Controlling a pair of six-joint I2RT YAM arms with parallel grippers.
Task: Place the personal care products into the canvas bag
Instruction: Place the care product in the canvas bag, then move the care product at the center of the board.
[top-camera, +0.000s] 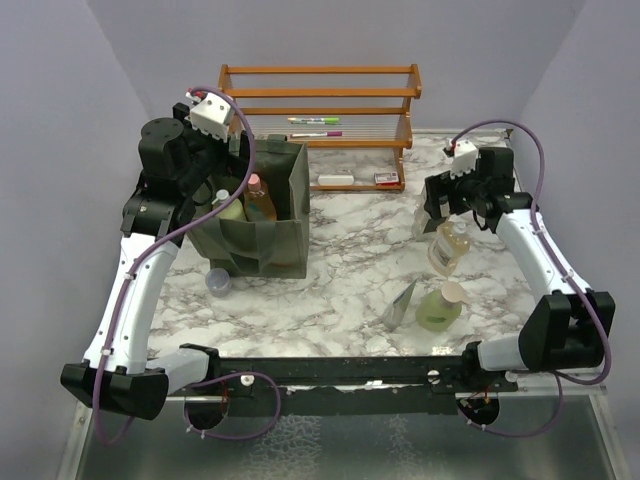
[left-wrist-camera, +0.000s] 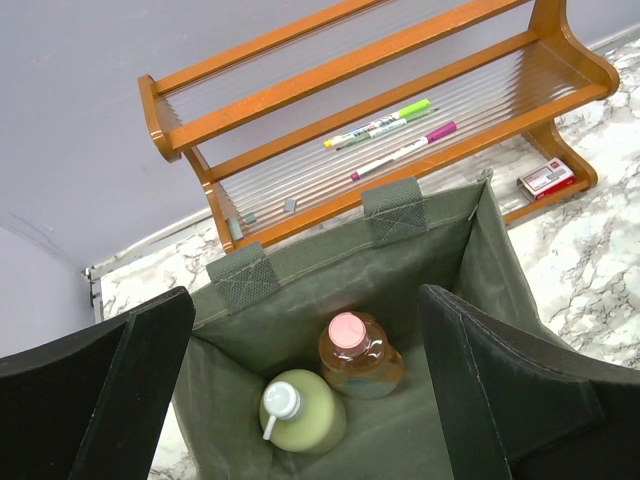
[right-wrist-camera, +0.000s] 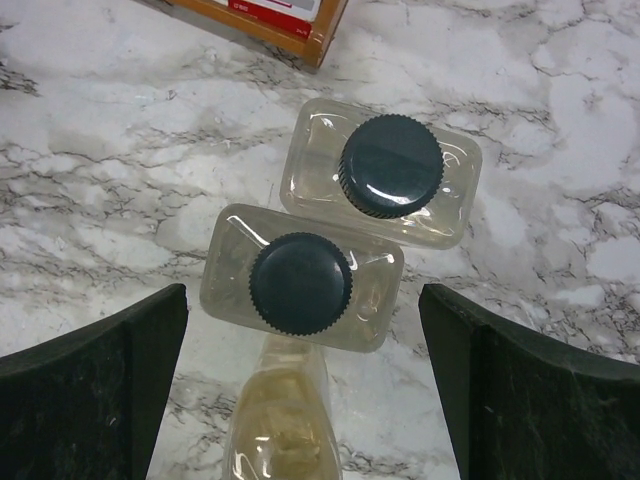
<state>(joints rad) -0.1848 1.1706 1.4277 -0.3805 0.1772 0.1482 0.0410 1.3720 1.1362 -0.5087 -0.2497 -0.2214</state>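
Note:
The olive canvas bag (top-camera: 270, 235) stands open at the left. Inside it are an orange bottle with a pink cap (left-wrist-camera: 360, 352) and a pale green bottle (left-wrist-camera: 302, 410). My left gripper (left-wrist-camera: 305, 295) is open and empty, just above the bag's mouth (top-camera: 222, 165). My right gripper (right-wrist-camera: 302, 290) is open and empty above two clear bottles with black caps (right-wrist-camera: 300, 282) (right-wrist-camera: 390, 165) that stand touching. The amber pump bottle (top-camera: 449, 247) stands just near of them. The green pump bottle (top-camera: 440, 308) and grey pouch (top-camera: 402, 303) lie at the front right.
The wooden slatted rack (top-camera: 320, 95) stands at the back, holding a green marker (top-camera: 313, 121) and a pink marker (top-camera: 317, 133), with a white block (top-camera: 335, 180) and a small red box (top-camera: 385, 178) on its lowest shelf. A lavender cup (top-camera: 218, 282) sits in front of the bag.

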